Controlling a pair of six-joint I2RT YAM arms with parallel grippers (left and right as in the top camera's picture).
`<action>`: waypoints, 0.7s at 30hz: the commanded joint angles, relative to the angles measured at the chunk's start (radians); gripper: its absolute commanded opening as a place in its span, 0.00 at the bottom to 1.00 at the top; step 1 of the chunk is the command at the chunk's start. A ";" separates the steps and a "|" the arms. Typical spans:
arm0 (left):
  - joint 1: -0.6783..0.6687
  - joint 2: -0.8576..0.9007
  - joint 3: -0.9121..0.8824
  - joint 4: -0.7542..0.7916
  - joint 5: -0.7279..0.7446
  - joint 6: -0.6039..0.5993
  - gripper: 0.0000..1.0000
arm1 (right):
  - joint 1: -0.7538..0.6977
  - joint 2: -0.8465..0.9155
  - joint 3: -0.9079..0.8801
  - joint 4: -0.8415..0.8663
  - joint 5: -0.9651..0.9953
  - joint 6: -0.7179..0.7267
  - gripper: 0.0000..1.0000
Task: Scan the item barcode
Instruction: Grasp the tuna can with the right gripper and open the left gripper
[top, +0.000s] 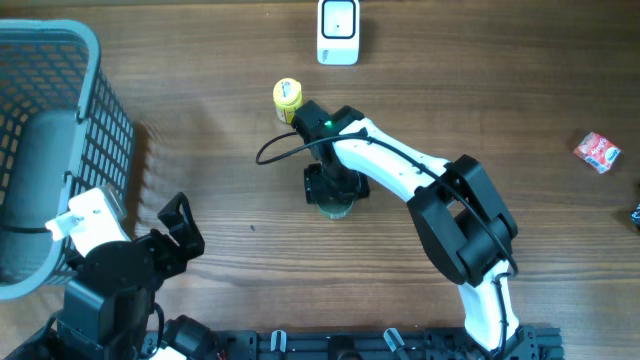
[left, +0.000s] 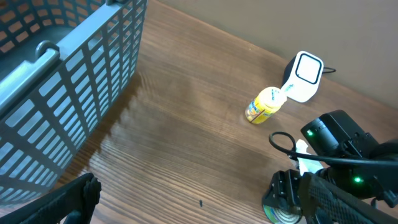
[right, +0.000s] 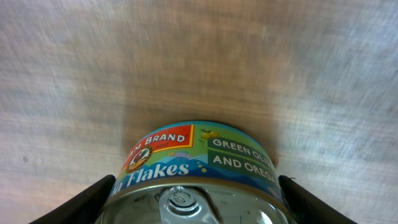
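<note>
My right pincer (right: 198, 186) straddled the can (right: 186, 152), clamped or not I couldn't tell; an off-centre bite on its round wall risked a slip.

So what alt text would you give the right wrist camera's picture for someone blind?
A round tin can with a pull-tab lid and a colourful label reading "Flakes" stands on a wooden table, seen close up, the right gripper's two dark fingers flanking it.

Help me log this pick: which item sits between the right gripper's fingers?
The flakes tin, flanked by the right gripper; the yellow bottle lies near the scanner, the red packet far to the right.
</note>
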 joint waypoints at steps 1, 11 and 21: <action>0.006 0.002 -0.008 -0.005 -0.024 0.015 1.00 | -0.002 0.019 -0.013 -0.051 -0.096 0.001 0.64; 0.006 0.003 -0.008 -0.003 -0.024 0.011 1.00 | -0.051 0.019 0.075 -0.301 -0.365 -0.030 0.61; 0.006 0.003 -0.008 -0.002 -0.024 0.011 1.00 | -0.121 0.019 0.123 -0.386 -0.764 -0.029 0.59</action>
